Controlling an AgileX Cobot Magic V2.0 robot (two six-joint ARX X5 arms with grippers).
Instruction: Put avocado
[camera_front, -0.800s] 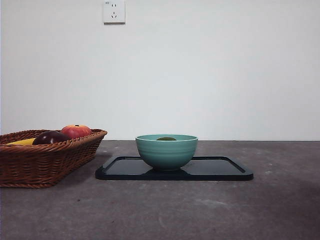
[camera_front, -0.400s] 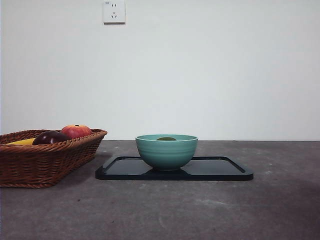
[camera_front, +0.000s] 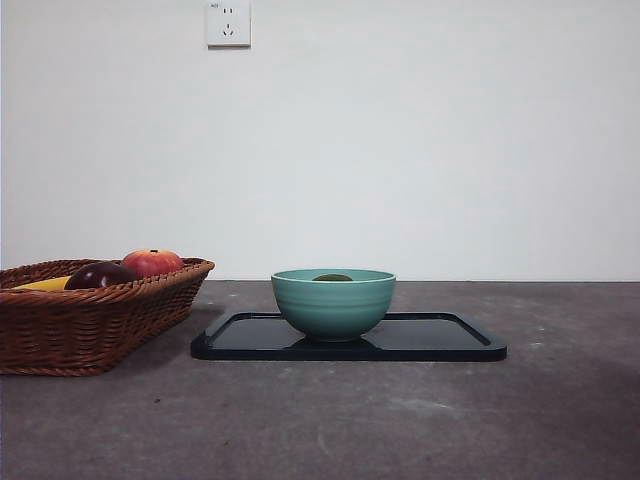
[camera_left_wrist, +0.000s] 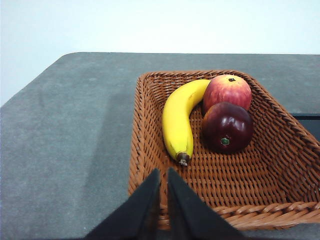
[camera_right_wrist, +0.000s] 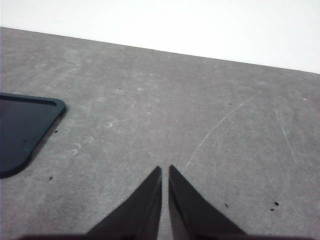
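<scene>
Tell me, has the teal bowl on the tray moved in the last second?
No. The teal bowl sits at the same spot on the black tray, and the avocado just shows above its rim.

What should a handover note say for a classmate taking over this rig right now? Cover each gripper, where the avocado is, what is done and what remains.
Left gripper: jaws shut, empty, above the near end of the wicker basket.
Right gripper: jaws shut, empty, over bare table beside the black tray.
Avocado: lying in the teal bowl, which stands on the tray.
Done: the avocado looks placed.
Left: apparently nothing; banana, apple and maroon fruit are in the basket.
</scene>
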